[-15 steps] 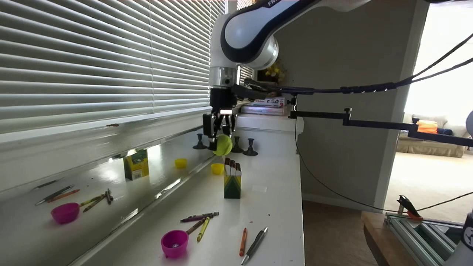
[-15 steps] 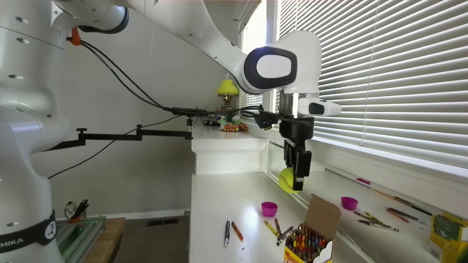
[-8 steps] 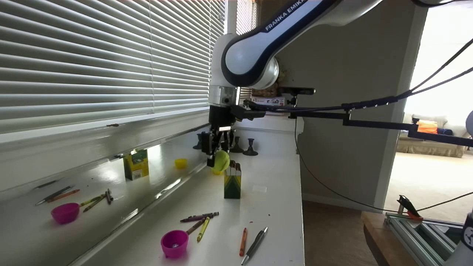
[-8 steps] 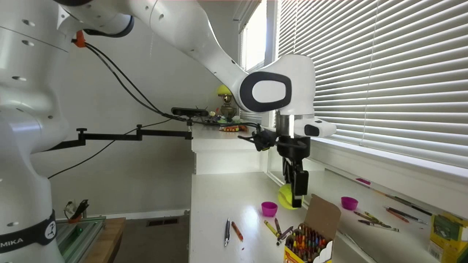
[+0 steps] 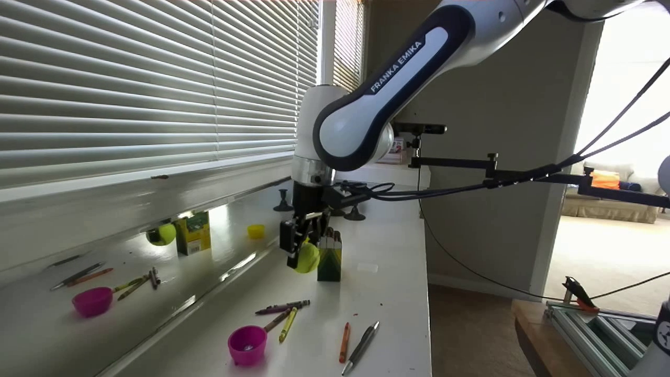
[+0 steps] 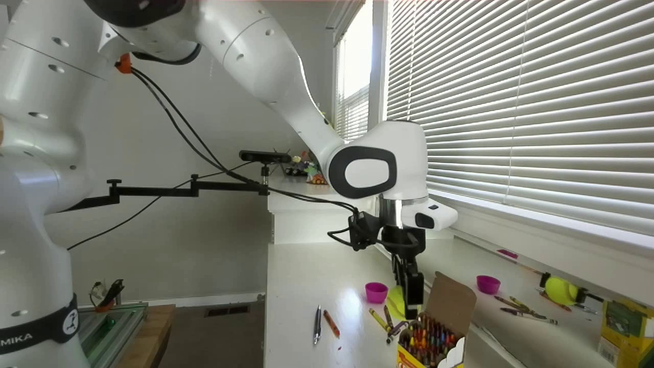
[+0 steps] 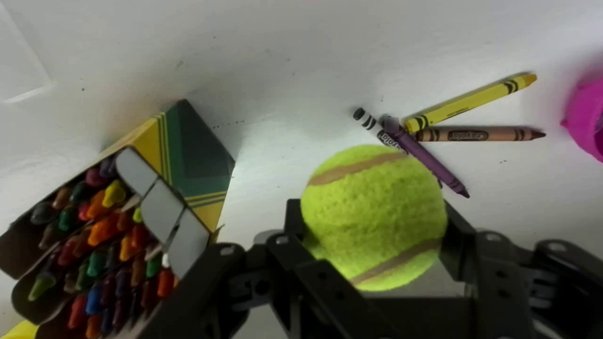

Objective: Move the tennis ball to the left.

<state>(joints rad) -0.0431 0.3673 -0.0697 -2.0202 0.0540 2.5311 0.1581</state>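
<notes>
The fuzzy yellow-green tennis ball point(image 7: 374, 202) sits between the two black fingers of my gripper point(image 7: 375, 225) in the wrist view, with a finger against each side. The ball also shows in both exterior views point(image 5: 309, 258) point(image 6: 395, 302), partly covered by a finger point(image 6: 413, 294). The gripper is shut on the ball and points down. It holds the ball above the white counter point(image 5: 387, 293), beside the open crayon box point(image 5: 329, 264). In the wrist view the crayon box point(image 7: 188, 155) stands left of the ball, and crayons lie beyond it.
A magenta bowl point(image 5: 247, 345) stands near a yellow crayon point(image 5: 288, 324) and a purple crayon point(image 5: 282, 308). An orange crayon point(image 5: 344, 343) and a pen point(image 5: 361, 348) lie near the counter edge. A glossy panel point(image 5: 157, 293) below the blinds mirrors these things. A candlestick point(image 5: 283, 201) stands behind.
The arm and gripper have moved down with the ball held, coming lower beside the crayon box and nearer the crayons. The ball's reflection now shows in the panel. Objects on the counter have not moved.
</notes>
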